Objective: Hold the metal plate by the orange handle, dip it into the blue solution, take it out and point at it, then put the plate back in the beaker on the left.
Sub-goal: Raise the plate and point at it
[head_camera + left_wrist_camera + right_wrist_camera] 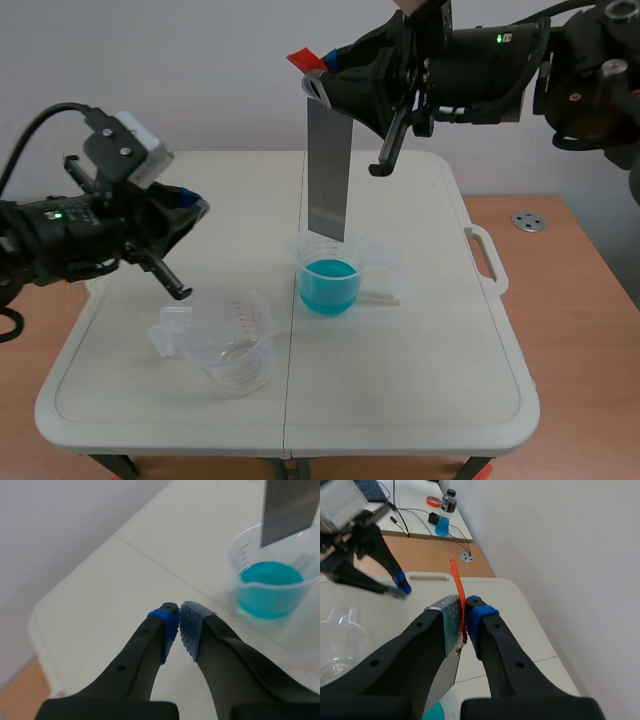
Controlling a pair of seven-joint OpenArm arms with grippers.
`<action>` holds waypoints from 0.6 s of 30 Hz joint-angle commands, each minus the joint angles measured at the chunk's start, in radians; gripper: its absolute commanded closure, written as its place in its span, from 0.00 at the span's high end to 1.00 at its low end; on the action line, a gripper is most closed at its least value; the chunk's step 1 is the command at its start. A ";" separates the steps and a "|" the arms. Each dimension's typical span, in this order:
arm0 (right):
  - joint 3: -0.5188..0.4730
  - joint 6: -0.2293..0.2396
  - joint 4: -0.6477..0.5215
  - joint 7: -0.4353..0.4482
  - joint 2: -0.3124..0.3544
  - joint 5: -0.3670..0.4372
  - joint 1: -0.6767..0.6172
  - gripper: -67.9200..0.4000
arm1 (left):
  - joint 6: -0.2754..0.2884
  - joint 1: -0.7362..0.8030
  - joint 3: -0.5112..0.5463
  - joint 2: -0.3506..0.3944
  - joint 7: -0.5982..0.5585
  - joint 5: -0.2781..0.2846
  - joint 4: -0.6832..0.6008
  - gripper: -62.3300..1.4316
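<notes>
The left arm (60,235) is matte black, with a small green light (57,213) on its casing. A pale grey box (132,150) with silvery screws sits on its wrist, and a black cable (55,107) arcs up to the box. The left gripper (179,611) has thick black fingers with small round screw holes. One dotted pad (167,622) is bright blue, the second pad (192,625) a greyer blue. The right arm (480,60) is also black and bulkier, with its own green lamp (499,39). The right gripper (465,611) has a blue tip pad (480,617) and a grey-green pad (449,617).
</notes>
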State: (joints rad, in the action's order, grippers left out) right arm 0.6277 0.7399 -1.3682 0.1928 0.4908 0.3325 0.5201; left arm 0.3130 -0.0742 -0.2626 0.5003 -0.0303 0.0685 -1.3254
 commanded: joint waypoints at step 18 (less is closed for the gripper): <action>-0.021 0.006 -0.034 0.038 0.005 0.019 0.029 0.02 | -0.129 0.870 0.620 0.312 -0.085 0.209 -0.113 0.12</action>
State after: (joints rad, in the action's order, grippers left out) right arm 0.6277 0.7399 -1.3727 0.2119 0.4908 0.3336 0.5201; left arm 0.1860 0.7952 0.3702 0.8227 -0.1024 0.2703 -1.4376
